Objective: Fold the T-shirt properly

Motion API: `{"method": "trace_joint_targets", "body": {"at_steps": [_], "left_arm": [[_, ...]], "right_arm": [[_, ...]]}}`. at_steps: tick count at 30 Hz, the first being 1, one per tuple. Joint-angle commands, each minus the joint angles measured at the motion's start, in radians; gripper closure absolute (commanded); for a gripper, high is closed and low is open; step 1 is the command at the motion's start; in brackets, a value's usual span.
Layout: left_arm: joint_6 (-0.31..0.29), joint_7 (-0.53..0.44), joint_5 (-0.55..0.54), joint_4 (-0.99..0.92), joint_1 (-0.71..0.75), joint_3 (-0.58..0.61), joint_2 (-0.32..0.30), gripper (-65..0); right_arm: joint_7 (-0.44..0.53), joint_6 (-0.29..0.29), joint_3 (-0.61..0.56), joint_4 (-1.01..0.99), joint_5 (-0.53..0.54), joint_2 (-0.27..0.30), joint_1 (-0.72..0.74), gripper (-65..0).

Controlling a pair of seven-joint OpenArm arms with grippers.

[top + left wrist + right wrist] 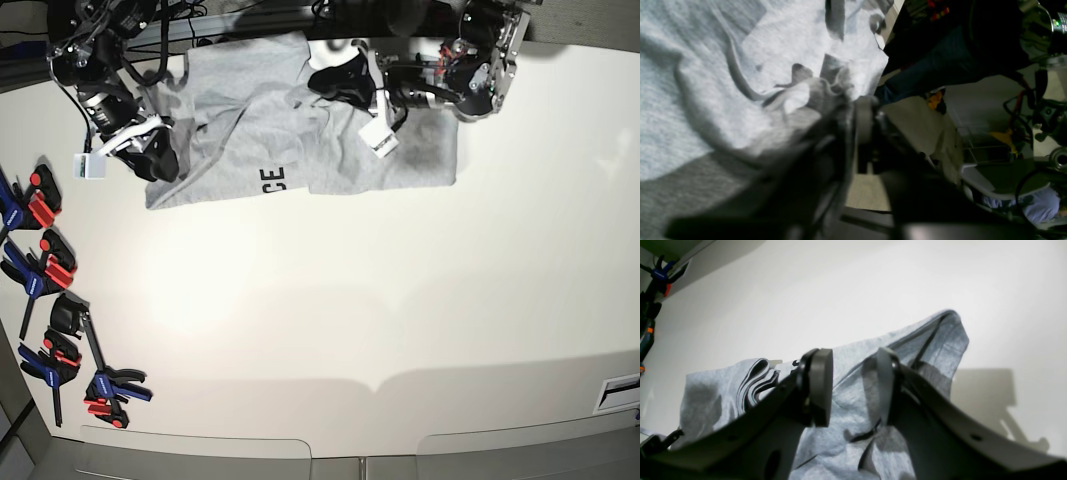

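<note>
Left wrist cam: heather-grey T-shirt [700, 100] fills the left half w/ deep wrinkles, lower part in shadow, cloth bunched up right at the tip of the left hand [853, 126]. Hand is dark & blurred; one round grey pad [863, 118] shows next to the bunched fabric, can't tell if jaws are open or gripping. Right side is bg clutter: pale surface [923, 126] edge, dark shapes, a grey bin [987, 180], cables.
</note>
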Motion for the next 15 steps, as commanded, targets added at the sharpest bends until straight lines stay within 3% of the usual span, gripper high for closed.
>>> {"method": "trace_joint_targets", "body": {"at_steps": [1,3,11,15], "left_arm": [[-0.009,-0.018,-0.026,0.021,-0.008,0.001,0.000,-15.4],[-0.009,-0.021,-0.031,0.021,-0.008,0.001,0.000,-20.2],[-0.009,-0.021,-0.056,0.085,-0.020,-0.002,0.000,-20.3],[-0.009,-0.042,0.059,0.140,-0.021,-0.029,-0.001,-20.3]], "right_arm": [[0.024,0.006,0.002,0.012,0.021,0.011,0.006,-20.6],[0.024,0.006,0.002,0.012,0.022,0.011,0.006,-20.6],[0.024,0.006,0.003,0.012,0.021,0.014,0.006,-20.6],[0.025,0.006,0.003,0.012,-0.040,0.039,0.005,-22.7]]}}
